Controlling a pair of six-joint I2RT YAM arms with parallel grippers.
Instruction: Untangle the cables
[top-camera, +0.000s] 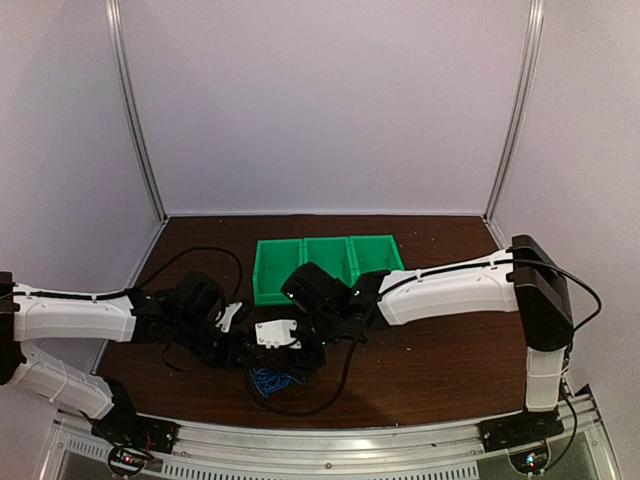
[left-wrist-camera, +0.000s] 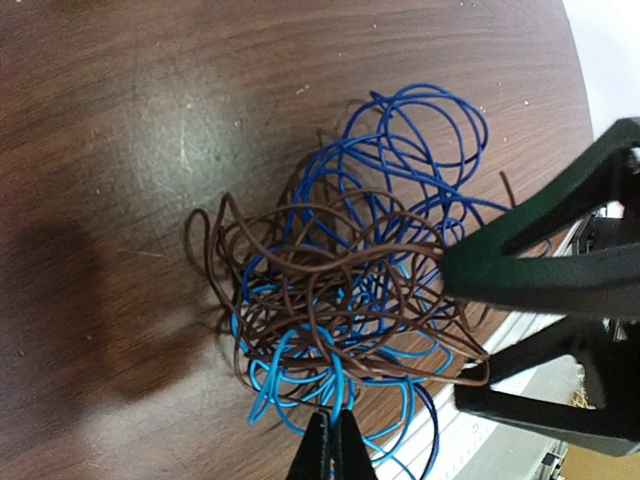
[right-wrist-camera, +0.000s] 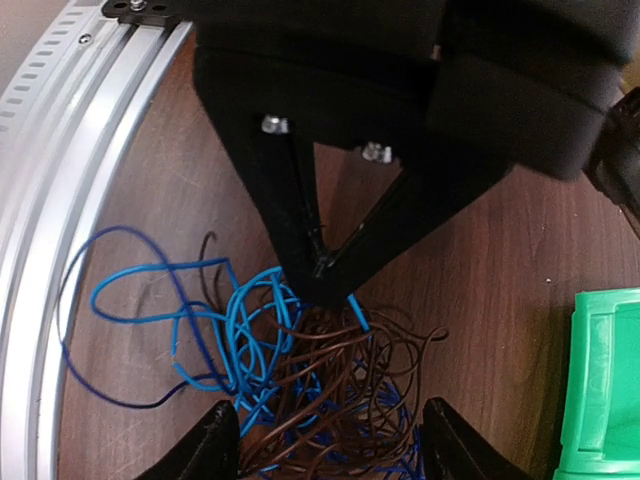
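**Left pinch set on 1 blue strand, right jaws wide**

Left wrist view: cables (left-wrist-camera: 340, 280) in 1 loose knot on the table (left-wrist-camera: 120, 130), brown loops over light and dark blue ones. Left gripper (left-wrist-camera: 331, 450) pressed together at the knot's near edge, pinching a light blue strand (left-wrist-camera: 340, 380). Right gripper (left-wrist-camera: 455, 335) spread wide at the opposite side, holding nothing.

Right wrist view: own 2 fingers apart, straddling the brown mass. Left tips nipped on that blue strand just above. Loose blue loops trailing toward the rail (right-wrist-camera: 50, 170). Green bin (right-wrist-camera: 600, 380) off to one side, apart from the knot.

Top view: knot near the table's front edge, between both wrists, mostly hidden beneath them.

Step in hand, by judgement: anchor and pull apart. Close right on brown loops only, not blue. Draw away slowly; stop at any tightening. Keep pulls low, clear of the rail.
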